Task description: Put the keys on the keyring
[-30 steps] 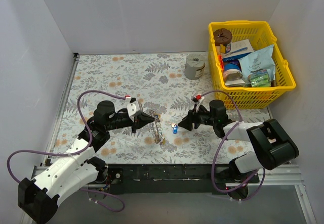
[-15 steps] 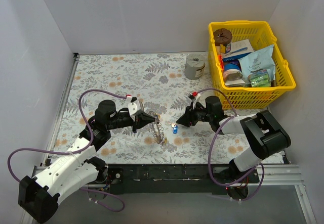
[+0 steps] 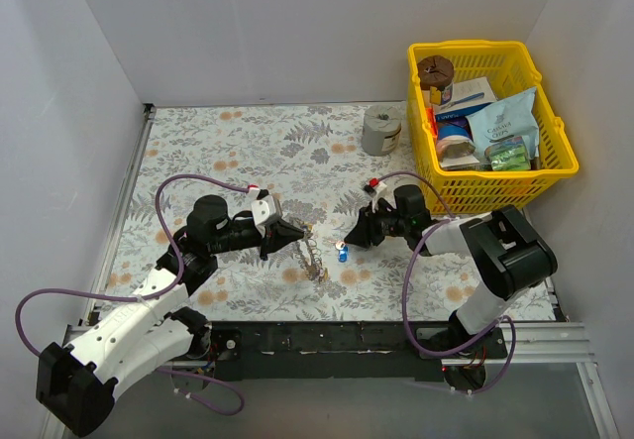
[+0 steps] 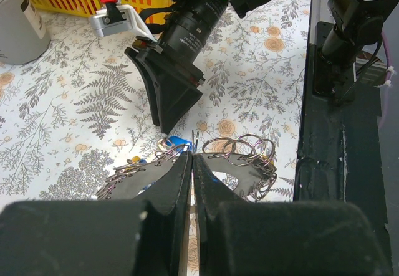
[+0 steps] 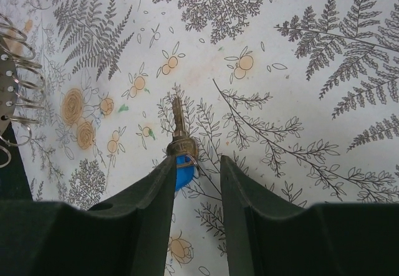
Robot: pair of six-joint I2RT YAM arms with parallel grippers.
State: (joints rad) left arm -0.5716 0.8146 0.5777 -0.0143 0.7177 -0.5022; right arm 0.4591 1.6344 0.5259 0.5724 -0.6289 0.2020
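The keyring [image 3: 313, 257] is a thin flat grey plate edged with many wire rings, and it is held up in the air over the mat's front middle. My left gripper [image 3: 293, 233] is shut on it. In the left wrist view the jaws [image 4: 192, 159] pinch the plate [image 4: 249, 169]. A blue-headed key [image 3: 342, 254] lies on the mat just right of the ring. My right gripper [image 3: 353, 240] is open and low over it. In the right wrist view the blue head [image 5: 184, 169] touches the left finger [image 5: 156, 192] and the blade points away. A yellow speck [image 4: 134, 160] shows by the rings. No red key is visible.
A yellow basket [image 3: 495, 187] full of packets and tins stands at the back right. A grey roll [image 3: 380, 130] stands left of it. White walls close the left, back and right sides. The black base rail [image 4: 336, 133] runs along the near edge.
My right gripper has crept left, closer to the blue key and the keyring. The left gripper and the keyring have barely moved.
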